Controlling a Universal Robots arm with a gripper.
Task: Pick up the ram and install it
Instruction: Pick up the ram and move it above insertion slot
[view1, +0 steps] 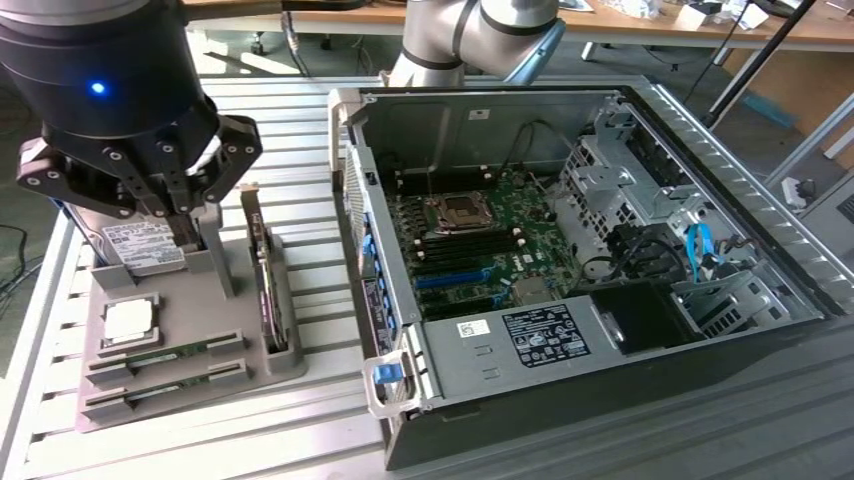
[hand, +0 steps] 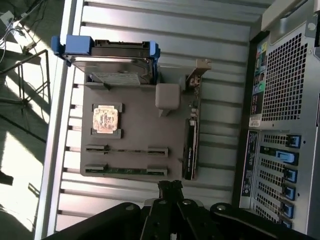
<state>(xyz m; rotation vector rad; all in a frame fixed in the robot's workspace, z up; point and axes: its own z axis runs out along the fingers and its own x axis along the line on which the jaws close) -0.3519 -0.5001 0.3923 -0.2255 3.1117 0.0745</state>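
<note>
Gripper shut and empty, both ram sticks seated in the tray.
Exterior view: gripper hung over the hard drive end of the grey tray, pinched together on nothing. Inner ram stick and outer ram stick lay in their slots beside the CPU, with the open PC case to the exterior view's right. Wrist view: closed fingertips sat off the tray edge by the outer ram stick, apart from it.

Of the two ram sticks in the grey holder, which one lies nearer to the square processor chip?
The ram in the slot right beside the processor chip; the other ram sits one slot further, by the holder's outer edge.
</note>
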